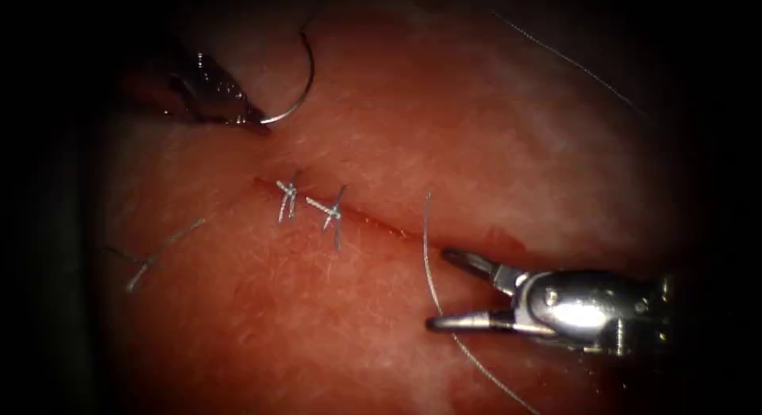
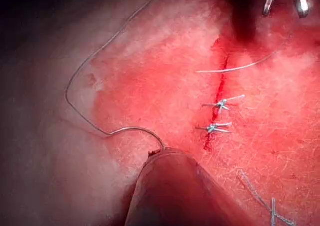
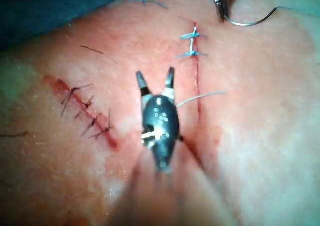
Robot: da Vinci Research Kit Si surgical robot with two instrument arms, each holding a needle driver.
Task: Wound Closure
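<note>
The tissue point(image 1: 492, 129) bears a slanting cut point(image 1: 381, 224) with two knotted stitches point(image 1: 286, 194) point(image 1: 329, 213) at its left end. My left tool point(image 1: 258, 121), up and left of the cut, is shut on the curved needle point(image 1: 308, 78) near one end. The needle arcs upward, clear of the tissue, and thread leaves its far end. My right tool point(image 1: 436, 290) stands open and holds nothing at the cut's right part. The thread point(image 1: 425, 256) crosses over the cut and runs down past its fingertips. In the right wrist view the right tool point(image 3: 156, 78) shows open beside the cut point(image 3: 197, 76).
A loose cut piece of thread point(image 1: 159, 252) lies on the tissue at left. A thin strand of thread point(image 1: 571, 62) crosses the upper right. An older closed cut point(image 3: 85, 111) with several dark stitches lies beside the working one. Red fluid point(image 1: 500, 239) lines the cut.
</note>
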